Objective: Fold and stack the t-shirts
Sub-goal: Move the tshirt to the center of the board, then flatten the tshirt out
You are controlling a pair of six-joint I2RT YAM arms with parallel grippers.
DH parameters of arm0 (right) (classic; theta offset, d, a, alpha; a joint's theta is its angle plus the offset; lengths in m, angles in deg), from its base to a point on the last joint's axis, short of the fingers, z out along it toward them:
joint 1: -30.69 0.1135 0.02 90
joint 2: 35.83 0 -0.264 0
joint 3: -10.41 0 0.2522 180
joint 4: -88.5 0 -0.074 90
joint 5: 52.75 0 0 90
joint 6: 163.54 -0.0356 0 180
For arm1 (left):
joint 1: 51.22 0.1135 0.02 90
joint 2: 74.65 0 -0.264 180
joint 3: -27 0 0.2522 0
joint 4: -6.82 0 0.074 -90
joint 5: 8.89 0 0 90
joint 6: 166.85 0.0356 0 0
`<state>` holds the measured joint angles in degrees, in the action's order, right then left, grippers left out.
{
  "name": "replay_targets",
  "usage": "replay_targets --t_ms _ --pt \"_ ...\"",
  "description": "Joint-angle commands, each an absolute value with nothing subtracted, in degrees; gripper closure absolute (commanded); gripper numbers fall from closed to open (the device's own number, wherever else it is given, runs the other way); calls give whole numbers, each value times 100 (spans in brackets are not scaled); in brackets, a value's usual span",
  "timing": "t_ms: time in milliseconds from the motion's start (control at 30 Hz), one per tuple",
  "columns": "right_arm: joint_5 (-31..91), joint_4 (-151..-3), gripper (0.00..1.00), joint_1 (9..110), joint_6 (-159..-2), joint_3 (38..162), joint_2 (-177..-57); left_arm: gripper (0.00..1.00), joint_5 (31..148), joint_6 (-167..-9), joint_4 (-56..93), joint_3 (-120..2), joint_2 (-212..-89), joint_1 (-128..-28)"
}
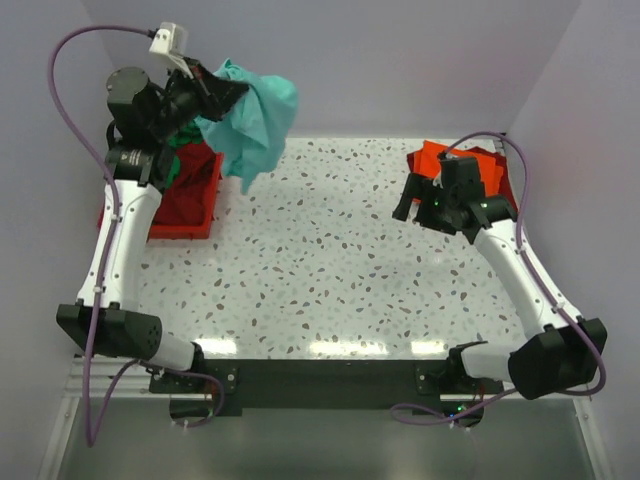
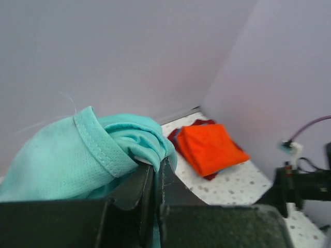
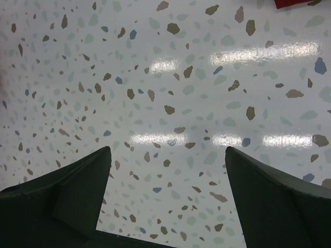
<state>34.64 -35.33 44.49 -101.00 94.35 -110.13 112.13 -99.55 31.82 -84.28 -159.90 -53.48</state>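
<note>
My left gripper is raised at the back left and shut on the light teal t-shirt, which hangs in the air above the table. In the left wrist view the teal cloth is pinched between the closed fingers. A folded bright orange t-shirt lies on dark red cloth at the back right; it also shows in the left wrist view. My right gripper is open and empty, well above bare table beside that stack. More shirts, dark red and green, lie in the tray.
A rigid red plastic tray stands at the back left under my left arm. The speckled white tabletop is walled by lilac panels behind and on both sides. A corner of red cloth shows at the top of the right wrist view.
</note>
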Motion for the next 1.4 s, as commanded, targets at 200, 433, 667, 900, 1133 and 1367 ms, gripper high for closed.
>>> replay_targets --t_ms 200,433,667,900,1133,1367 --pt "3619 -3327 5 4431 -10202 9045 -10149 100 12259 -11992 1179 -8312 -15429 -5693" --pt "3716 -3002 5 4431 -10219 8659 -9700 28 11943 -11246 2048 -5632 -15085 -5693" --pt "3374 -3194 5 4431 -9886 8052 -9770 19 10549 -10411 3532 -3328 -14315 -5834" --pt "2820 -3888 9 4711 -9973 7541 -10349 19 9939 -10673 4597 -2588 -13144 -6097" --pt "2864 -4275 11 5257 -10341 7603 -11096 22 9466 -11525 4132 -2306 -13186 -7807" --pt "2846 -4364 11 5257 -10501 7612 -11106 22 8490 -11931 3710 -3139 -14994 -9454"
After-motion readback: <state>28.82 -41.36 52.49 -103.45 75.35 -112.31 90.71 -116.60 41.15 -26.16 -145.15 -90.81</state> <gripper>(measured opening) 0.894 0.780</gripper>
